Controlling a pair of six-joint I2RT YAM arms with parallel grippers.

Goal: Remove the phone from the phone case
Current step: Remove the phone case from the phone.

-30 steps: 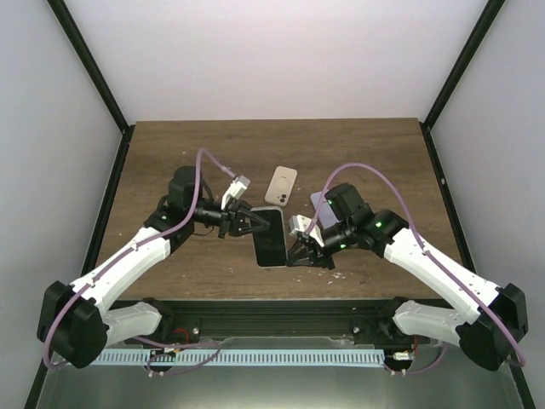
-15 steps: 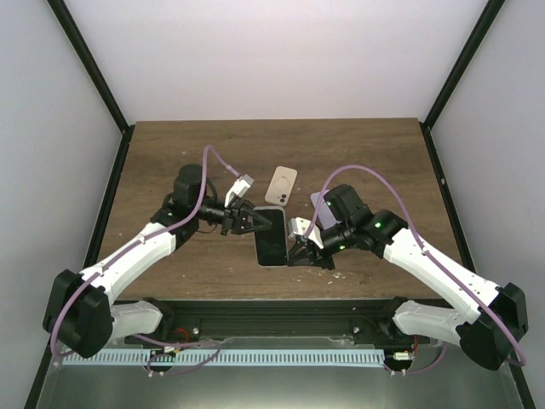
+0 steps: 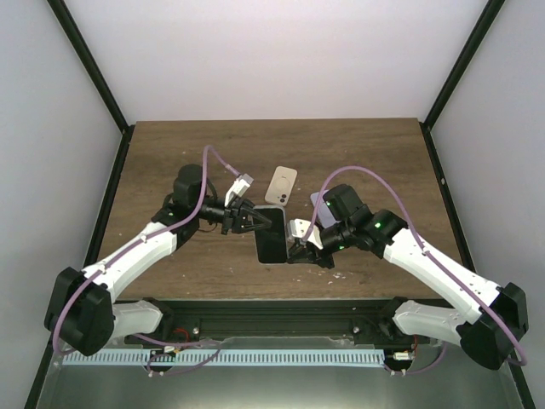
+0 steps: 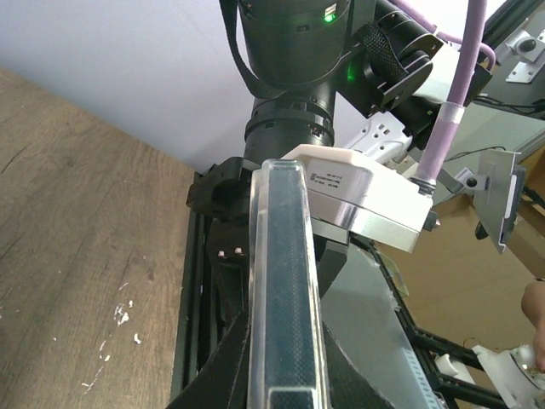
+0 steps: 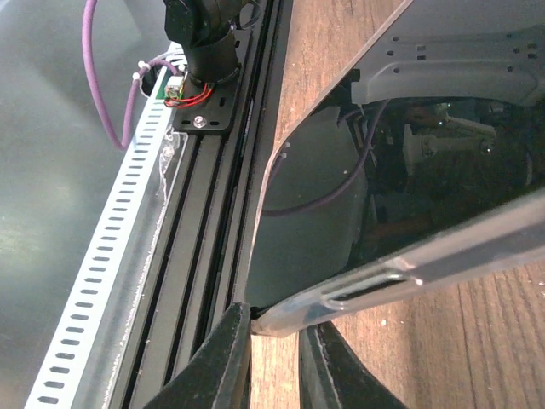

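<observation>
The phone (image 3: 272, 236), in its clear phone case (image 5: 375, 281), is held between both arms over the near middle of the bench (image 3: 170, 145). The left jaws are clamped tight on its far-left edge. The right jaws pinch the case rim at the near-right corner. A white handset (image 3: 281, 185) lies behind.

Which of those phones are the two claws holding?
The dark-screened phone in the middle; the white phone behind it lies untouched.
</observation>
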